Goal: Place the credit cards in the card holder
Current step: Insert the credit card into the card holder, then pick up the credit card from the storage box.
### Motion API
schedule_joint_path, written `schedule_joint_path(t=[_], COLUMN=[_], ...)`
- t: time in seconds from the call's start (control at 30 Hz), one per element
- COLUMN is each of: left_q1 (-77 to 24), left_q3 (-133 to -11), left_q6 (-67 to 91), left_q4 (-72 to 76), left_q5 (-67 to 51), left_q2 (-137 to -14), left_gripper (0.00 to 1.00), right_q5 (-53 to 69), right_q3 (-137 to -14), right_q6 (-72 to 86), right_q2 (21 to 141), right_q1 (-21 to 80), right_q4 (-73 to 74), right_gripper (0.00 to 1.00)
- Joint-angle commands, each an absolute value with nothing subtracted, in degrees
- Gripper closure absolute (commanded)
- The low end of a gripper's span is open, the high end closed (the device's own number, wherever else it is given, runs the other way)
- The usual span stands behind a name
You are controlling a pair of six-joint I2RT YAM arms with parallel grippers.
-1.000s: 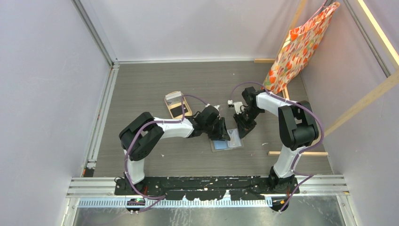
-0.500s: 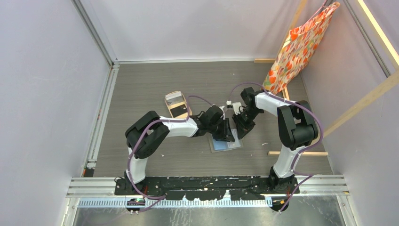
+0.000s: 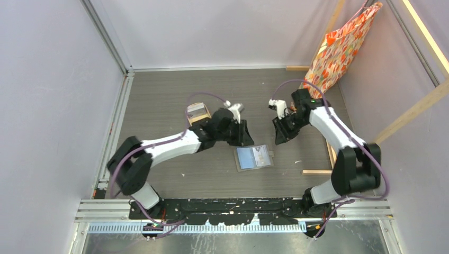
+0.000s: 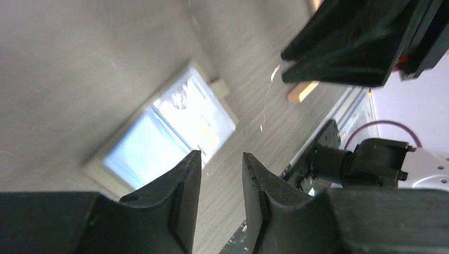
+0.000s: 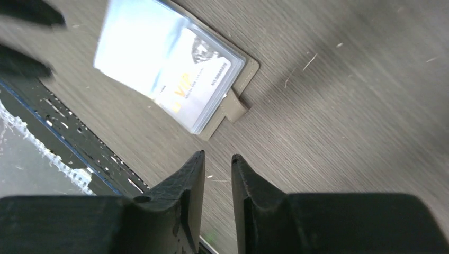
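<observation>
The card holder (image 3: pixel 253 157) lies open and flat on the table between the two arms, its clear bluish sleeves facing up. A pale credit card (image 5: pixel 198 79) printed "VIP" sits inside the sleeve beside the snap tab (image 5: pixel 235 106). My left gripper (image 3: pixel 246 138) hovers above and to the left of the holder, and my right gripper (image 3: pixel 279 136) hovers above and to its right. In the wrist views, both the left gripper (image 4: pixel 219 164) and the right gripper (image 5: pixel 218 161) stand slightly open with only table showing between the fingers. The card holder (image 4: pixel 169 137) is apart from both.
A tan oval tray (image 3: pixel 196 112) sits behind the left arm, partly hidden by it. An orange patterned bag (image 3: pixel 339 53) hangs at the back right. Wooden strips (image 3: pixel 317 171) lie on the table at the right. The black base rail (image 3: pixel 233 203) runs along the near edge.
Both arms have pulled up and away from the card holder, which is now fully uncovered. The right gripper's jaws have parted a little.
</observation>
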State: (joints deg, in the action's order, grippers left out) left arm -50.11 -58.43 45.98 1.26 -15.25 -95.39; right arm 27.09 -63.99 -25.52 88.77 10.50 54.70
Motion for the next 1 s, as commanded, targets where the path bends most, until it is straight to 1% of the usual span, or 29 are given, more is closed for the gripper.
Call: schedule_joint_path(t=[0.0,0.03,0.07,0.1,0.2,0.23,0.27,0.37,0.47,0.57,0.67,0.77,0.83,0.97], left_q1=[-46.5,-45.5,-44.3,-42.6,-39.4,-38.4,-37.3,-34.5,-32.4,-31.5,-31.0,-29.5,-28.8,-28.1], left_q3=[-61.9,-62.7,-63.3,-63.8,-65.4,-66.0,-67.2,-73.3,-80.2,-86.4,-96.2,-105.3,-107.5,-108.1], left_q6=[26.3,22.4,18.2,14.1,2.8,-0.6,-5.1,-11.3,-16.0,-23.7,-33.9,-37.3,-38.9,-41.7], left_q4=[-3.8,-4.5,-5.1,-5.3,-5.1,-5.0,-5.1,-12.7,-23.0,-28.9,-36.6,-43.8,-45.7,-46.8], left_q5=[-7.8,-7.2,-6.8,-6.0,-1.7,-0.6,1.1,2.1,5.5,8.1,9.4,7.5,5.3,6.1], left_q2=[-84.7,-83.6,-82.7,-81.7,-80.4,-80.5,-80.8,-84.4,-91.4,-99.1,-106.8,-112.4,-113.7,-114.5], left_gripper=[0.63,0.61,0.54,0.44,0.17,0.10,0.05,0.05,0.06,0.08,0.10,0.11,0.11,0.11], right_q5=[35.1,36.1,37.0,38.0,41.7,43.1,44.5,47.6,49.5,49.6,49.7,50.1,50.2,50.1], right_q3=[-66.3,-67.4,-69.0,-71.4,-76.7,-78.3,-79.8,-81.8,-78.5,-77.0,-77.3,-77.2,-77.0,-77.1], right_q6=[-34.3,-35.6,-36.6,-37.7,-40.0,-40.6,-41.1,-44.8,-46.8,-47.7,-49.1,-50.3,-50.9,-51.2], right_q2=[77.9,76.2,74.9,73.8,73.9,74.8,76.0,80.4,82.1,83.7,86.0,88.5,89.4,90.7], right_q1=[9.2,9.3,9.3,9.3,9.3,9.3,9.2,8.9,7.1,5.8,4.5,3.8,3.6,3.1], right_q4=[58.9,59.5,59.9,60.5,62.0,62.6,64.0,69.0,67.9,67.1,67.9,68.7,69.0,69.3], right_gripper=[0.67,0.64,0.60,0.54,0.32,0.27,0.26,0.24,0.24,0.24,0.24,0.24,0.24,0.24])
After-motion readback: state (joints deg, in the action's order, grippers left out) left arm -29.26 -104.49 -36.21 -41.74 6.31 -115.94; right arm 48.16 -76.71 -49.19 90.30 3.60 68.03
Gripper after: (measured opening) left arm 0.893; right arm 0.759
